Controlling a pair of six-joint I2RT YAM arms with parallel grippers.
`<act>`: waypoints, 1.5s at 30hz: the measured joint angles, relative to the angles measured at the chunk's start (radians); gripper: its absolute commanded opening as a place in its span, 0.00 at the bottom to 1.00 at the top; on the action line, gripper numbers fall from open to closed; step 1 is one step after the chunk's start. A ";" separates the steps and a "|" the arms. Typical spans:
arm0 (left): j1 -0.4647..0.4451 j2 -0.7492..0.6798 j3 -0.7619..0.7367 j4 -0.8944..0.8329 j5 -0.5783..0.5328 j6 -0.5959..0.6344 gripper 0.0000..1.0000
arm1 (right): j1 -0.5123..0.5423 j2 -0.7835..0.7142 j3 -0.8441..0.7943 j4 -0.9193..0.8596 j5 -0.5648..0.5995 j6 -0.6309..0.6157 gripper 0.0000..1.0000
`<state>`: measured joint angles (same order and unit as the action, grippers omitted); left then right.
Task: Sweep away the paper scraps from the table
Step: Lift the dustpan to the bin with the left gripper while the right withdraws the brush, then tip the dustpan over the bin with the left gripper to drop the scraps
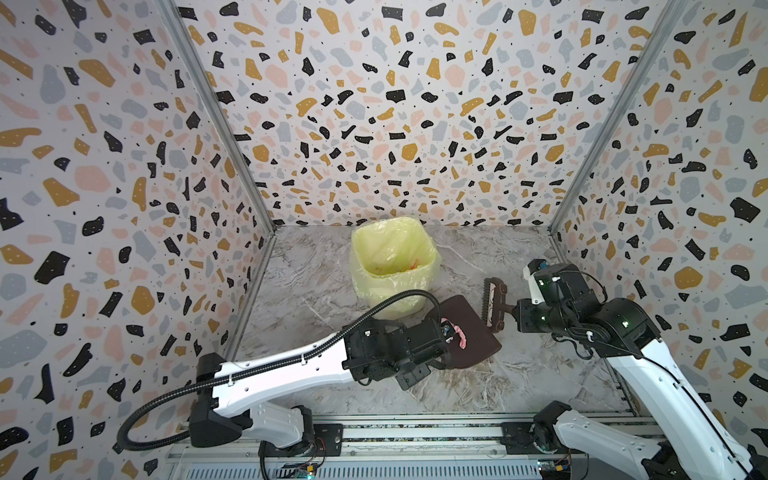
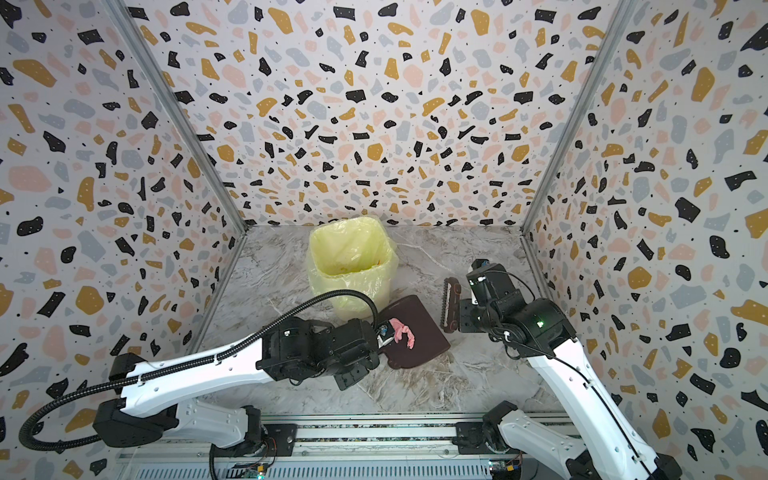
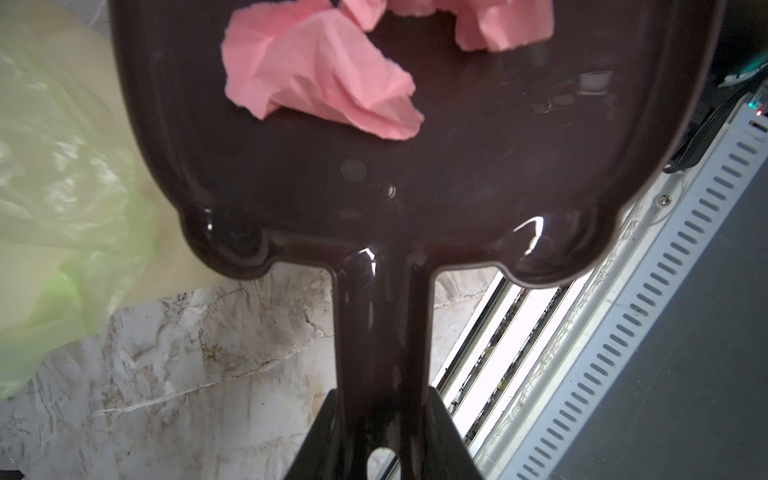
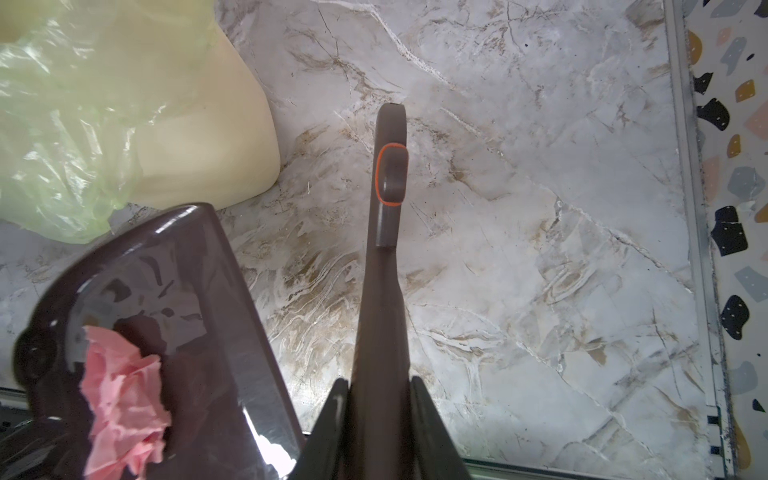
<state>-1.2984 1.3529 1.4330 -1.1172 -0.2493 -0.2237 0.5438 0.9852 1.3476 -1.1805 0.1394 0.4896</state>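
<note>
Crumpled pink paper scraps [image 1: 459, 334] [image 2: 402, 330] [image 3: 320, 79] [image 4: 122, 395] lie in a dark brown dustpan [image 1: 471, 320] [image 3: 457, 166]. My left gripper [image 3: 380, 415] is shut on the dustpan's handle and holds the pan just front-right of the bin, above the table [image 1: 457, 386]. My right gripper [image 4: 379, 399] is shut on the handle of a brown brush [image 1: 492, 305] [image 4: 388, 174]. The brush hangs to the right of the pan with its bristles turned toward it, a small gap between them. No scraps show on the bare marble.
A cream bin with a yellow plastic liner [image 1: 386, 295] [image 2: 353, 286] stands at the back middle, with something orange low inside it. Terrazzo walls close in the left, back and right. A metal rail [image 1: 415, 432] runs along the front edge.
</note>
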 measured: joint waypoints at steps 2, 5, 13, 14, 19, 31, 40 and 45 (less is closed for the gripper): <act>0.000 -0.005 0.039 -0.026 -0.008 -0.002 0.00 | -0.012 0.000 -0.011 0.008 -0.013 -0.008 0.00; 0.000 -0.010 0.086 -0.065 -0.028 -0.002 0.00 | -0.027 0.000 -0.021 0.011 -0.030 -0.020 0.00; 0.008 -0.011 0.164 -0.151 -0.105 -0.005 0.00 | -0.054 0.000 -0.027 0.036 -0.064 -0.045 0.00; 0.015 -0.011 0.165 -0.156 -0.109 -0.005 0.00 | -0.057 0.000 -0.030 0.040 -0.068 -0.047 0.00; 0.100 -0.012 0.188 -0.182 -0.125 -0.005 0.00 | -0.076 -0.001 -0.055 0.058 -0.088 -0.063 0.00; 0.314 -0.013 0.304 -0.206 -0.139 0.029 0.00 | -0.163 0.000 -0.069 0.091 -0.151 -0.133 0.00; 0.496 -0.025 0.323 -0.201 -0.180 0.068 0.00 | -0.199 0.028 -0.069 0.093 -0.198 -0.177 0.00; 0.587 -0.036 0.307 -0.189 -0.211 0.103 0.00 | -0.207 0.070 -0.044 0.085 -0.219 -0.200 0.00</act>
<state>-0.7116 1.3167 1.7397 -1.3060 -0.4599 -0.1207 0.3367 1.0550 1.3033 -1.0954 -0.0799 0.2893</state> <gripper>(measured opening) 0.285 0.236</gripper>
